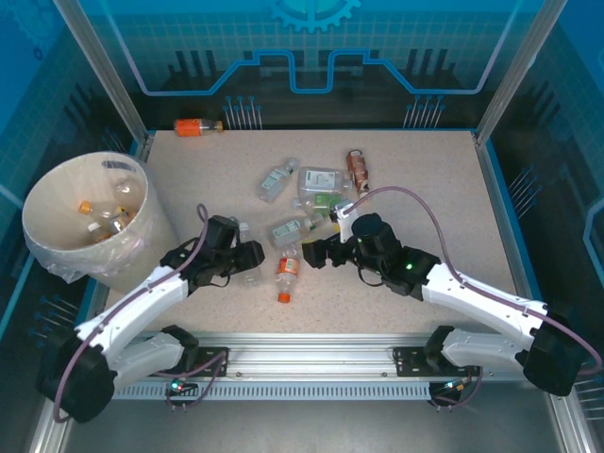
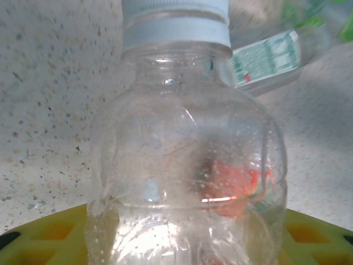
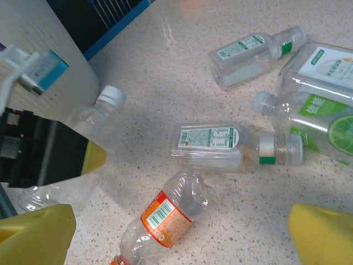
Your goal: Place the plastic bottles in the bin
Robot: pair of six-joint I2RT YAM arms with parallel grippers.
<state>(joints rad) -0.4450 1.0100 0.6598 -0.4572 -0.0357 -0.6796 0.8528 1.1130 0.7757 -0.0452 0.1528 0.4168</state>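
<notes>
Scattered plastic bottles (image 3: 220, 144) (mostly clear), speckled table (image 3: 165, 72)

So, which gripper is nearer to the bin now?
Left. The left gripper, fingers around a clear bottle, sits just right of the bin. The right gripper, open, is farther right, beyond the orange-label bottle.

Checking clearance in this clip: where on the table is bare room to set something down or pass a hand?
Bare: the right side of the table, from the brown bottle to the right edge; the strip between the orange-labelled bottle and the near edge. Crowded: the clear bottles in the middle.
</notes>
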